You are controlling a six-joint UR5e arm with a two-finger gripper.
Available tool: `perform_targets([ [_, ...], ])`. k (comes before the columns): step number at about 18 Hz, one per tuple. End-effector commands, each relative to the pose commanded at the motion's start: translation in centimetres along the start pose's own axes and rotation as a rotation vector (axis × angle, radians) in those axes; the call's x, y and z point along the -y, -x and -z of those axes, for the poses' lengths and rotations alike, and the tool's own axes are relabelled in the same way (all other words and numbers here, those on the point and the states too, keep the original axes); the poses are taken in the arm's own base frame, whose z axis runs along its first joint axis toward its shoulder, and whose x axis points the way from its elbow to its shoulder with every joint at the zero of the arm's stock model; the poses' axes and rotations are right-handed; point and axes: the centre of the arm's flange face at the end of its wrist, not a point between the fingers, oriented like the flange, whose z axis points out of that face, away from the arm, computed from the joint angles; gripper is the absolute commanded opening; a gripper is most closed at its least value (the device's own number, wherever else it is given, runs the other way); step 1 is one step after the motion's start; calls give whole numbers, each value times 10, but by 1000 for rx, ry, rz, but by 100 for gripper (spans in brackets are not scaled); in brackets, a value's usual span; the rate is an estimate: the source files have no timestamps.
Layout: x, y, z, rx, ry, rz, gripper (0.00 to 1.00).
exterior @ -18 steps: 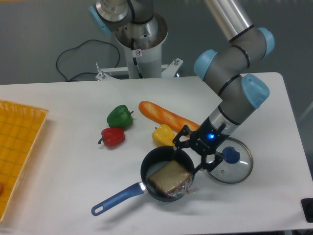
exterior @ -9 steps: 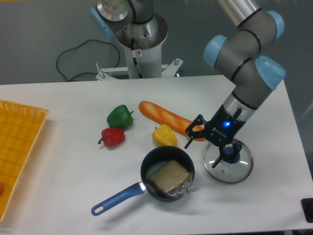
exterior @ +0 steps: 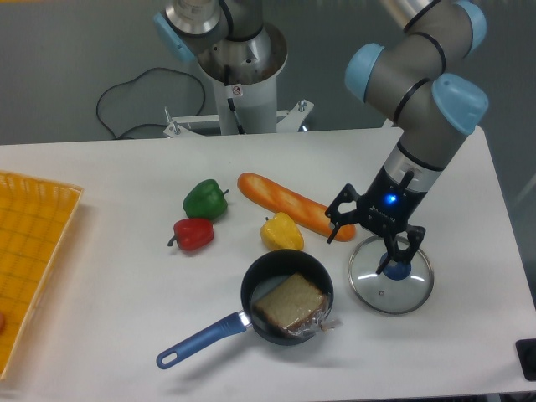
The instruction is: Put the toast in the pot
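Inside the pot (exterior: 280,272) on the white surface (exterior: 126,318) lies the toast (exterior: 290,303), tilted against the wall. Over the glass lid (exterior: 390,285), beside the baguette (exterior: 289,203), the claw (exterior: 372,240) hangs released, holding nothing.

Toast (exterior: 291,302) in pot (exterior: 287,295); lid (exterior: 390,283) right, baguette (exterior: 293,203) behind.
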Motion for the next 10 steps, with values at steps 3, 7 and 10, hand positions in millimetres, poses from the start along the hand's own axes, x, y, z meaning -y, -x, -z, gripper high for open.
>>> perform_targets([
  [3, 18, -13, -4, 36, 216, -136, 100],
  [7, 19, -16, -9, 32, 237, -136, 100],
  [10, 19, -16, -15, 28, 234, -138, 100],
])
